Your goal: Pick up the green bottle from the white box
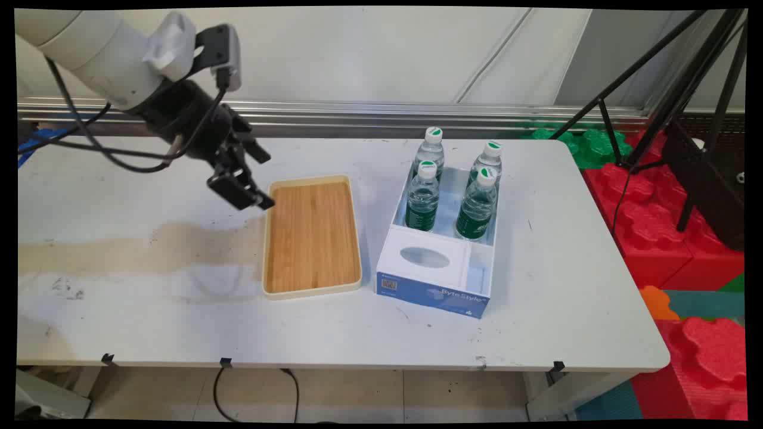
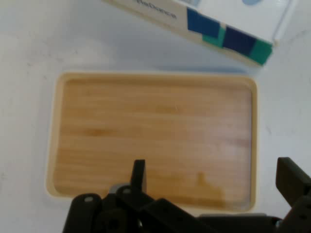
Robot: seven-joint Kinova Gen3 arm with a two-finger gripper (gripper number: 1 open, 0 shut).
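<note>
Looking down at the white table [image 1: 119, 322], the gripper [image 1: 238, 182] hangs just off the far left corner of the tray [image 1: 312, 236], above the tabletop and not touching anything. Its jaws are spread wide with nothing between them; in the hand view one finger [image 2: 138, 175] sits left of centre and the other is way over at the right edge.

The tray is a shallow rectangle with a cream rim and a wood-grain floor, and it has nothing in it. Its long axis runs from the near edge of the table toward the wall, pretty much square to the table. In the hand view it fills most of the picture, long side running left to right.

Just to the right of the tray, not touching, is a white box [image 1: 438, 268] with a blue front. Its far part is open and holds four water bottles [image 1: 422, 196], all upright with white-and-green caps, two in front and two behind. The near part of the box is covered by a white panel with an oval hole. The box is turned slightly, so its near end angles toward the tray. A corner of it shows at the top of the hand view.
</note>
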